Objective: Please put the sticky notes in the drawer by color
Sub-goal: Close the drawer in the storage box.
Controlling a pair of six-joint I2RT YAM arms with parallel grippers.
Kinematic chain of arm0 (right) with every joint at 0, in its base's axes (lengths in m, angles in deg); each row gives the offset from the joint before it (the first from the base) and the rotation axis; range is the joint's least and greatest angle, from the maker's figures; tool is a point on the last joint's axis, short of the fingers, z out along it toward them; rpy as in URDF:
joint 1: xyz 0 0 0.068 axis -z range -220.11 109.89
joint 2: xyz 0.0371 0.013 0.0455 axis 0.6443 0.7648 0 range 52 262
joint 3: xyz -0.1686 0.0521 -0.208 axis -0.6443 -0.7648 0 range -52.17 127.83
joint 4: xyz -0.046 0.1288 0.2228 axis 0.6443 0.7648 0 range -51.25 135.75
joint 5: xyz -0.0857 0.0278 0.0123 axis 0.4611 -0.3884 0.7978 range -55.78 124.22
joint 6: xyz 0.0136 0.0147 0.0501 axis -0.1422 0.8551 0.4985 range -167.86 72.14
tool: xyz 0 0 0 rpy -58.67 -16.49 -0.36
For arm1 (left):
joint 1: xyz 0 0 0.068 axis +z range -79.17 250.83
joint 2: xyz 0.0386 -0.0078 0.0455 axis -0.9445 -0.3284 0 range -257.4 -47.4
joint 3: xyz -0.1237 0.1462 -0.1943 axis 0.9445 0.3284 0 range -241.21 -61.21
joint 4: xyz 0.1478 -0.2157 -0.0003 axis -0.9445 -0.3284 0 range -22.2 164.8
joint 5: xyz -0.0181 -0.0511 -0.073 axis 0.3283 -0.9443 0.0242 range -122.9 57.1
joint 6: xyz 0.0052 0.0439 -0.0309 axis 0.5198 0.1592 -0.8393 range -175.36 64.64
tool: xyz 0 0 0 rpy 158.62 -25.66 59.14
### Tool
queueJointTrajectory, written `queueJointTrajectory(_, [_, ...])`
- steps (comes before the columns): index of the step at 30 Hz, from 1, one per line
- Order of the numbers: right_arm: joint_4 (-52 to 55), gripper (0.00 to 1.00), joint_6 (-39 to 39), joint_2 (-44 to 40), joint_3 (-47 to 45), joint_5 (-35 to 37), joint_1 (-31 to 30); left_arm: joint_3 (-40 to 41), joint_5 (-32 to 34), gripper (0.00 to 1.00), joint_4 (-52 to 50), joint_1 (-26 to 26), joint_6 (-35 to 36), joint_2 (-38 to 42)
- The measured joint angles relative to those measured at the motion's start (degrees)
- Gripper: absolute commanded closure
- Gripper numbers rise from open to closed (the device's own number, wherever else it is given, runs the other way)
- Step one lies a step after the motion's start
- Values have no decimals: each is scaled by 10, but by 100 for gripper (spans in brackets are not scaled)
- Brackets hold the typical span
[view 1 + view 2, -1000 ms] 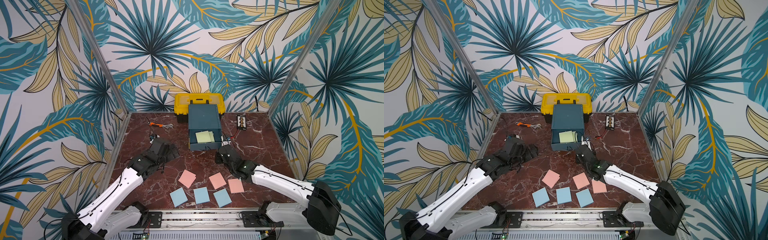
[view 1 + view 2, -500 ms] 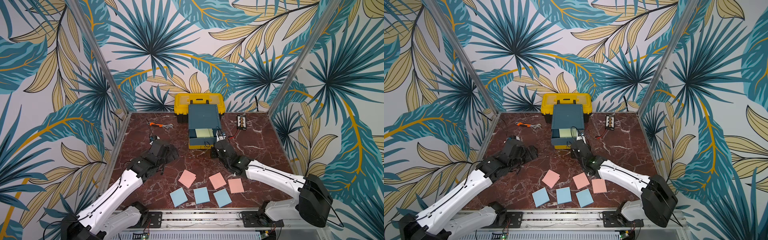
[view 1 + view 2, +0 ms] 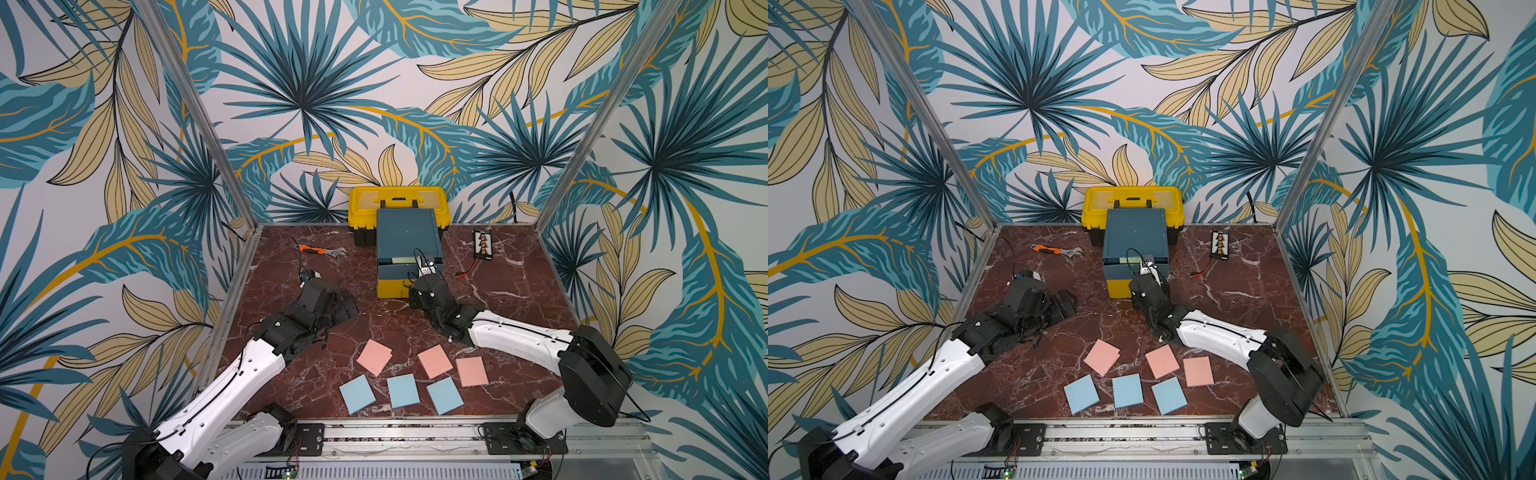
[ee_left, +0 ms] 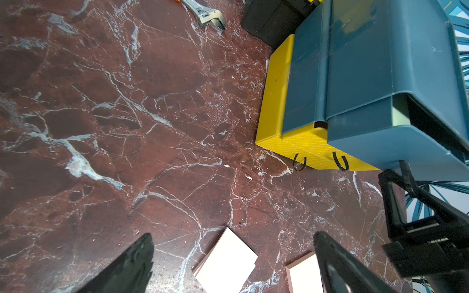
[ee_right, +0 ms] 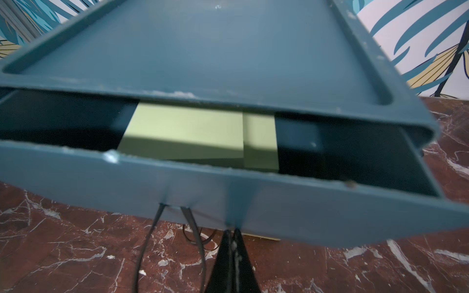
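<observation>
The drawer (image 3: 409, 245) (image 3: 1136, 245) stands at the back middle with its teal top drawer a narrow gap open. Light green sticky notes (image 5: 182, 132) lie inside. My right gripper (image 5: 232, 232) (image 3: 419, 280) is shut and holds nothing. Its tips touch the teal drawer front (image 5: 279, 203), beside the black cord loop (image 5: 177, 228). Four pink sticky notes (image 3: 375, 356) (image 3: 435, 360) (image 3: 471, 371) and three blue ones (image 3: 357, 394) (image 3: 403, 390) (image 3: 444, 395) lie flat near the front. My left gripper (image 3: 345, 303) (image 4: 233, 236) hangs open above the marble, left of the drawer and behind the pink notes (image 4: 225, 256).
A yellow toolbox (image 3: 399, 203) stands right behind the drawer. An orange-handled wrench (image 3: 322, 250) lies at the back left. A black board with yellow connectors (image 3: 483, 244) and its thin wires lie at the back right. Metal posts frame the marble table (image 3: 291, 374).
The top drawer has slid from wide open to nearly closed, and my shut right gripper has moved forward with its front. The left arm has barely moved.
</observation>
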Motion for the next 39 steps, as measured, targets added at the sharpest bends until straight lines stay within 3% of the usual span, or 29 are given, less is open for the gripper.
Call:
queueJointTrajectory(28, [-26,97,-36,45,45,30,1,4,-43,0,7,3,10,-38])
queueJointTrajectory(33, [15,87,1,-21,32,1,2,7,-56,0,13,3,20,-39])
queueJointTrajectory(39, [42,69,104,-142,-15,-51,2,8,-82,0,33,4,46,-46])
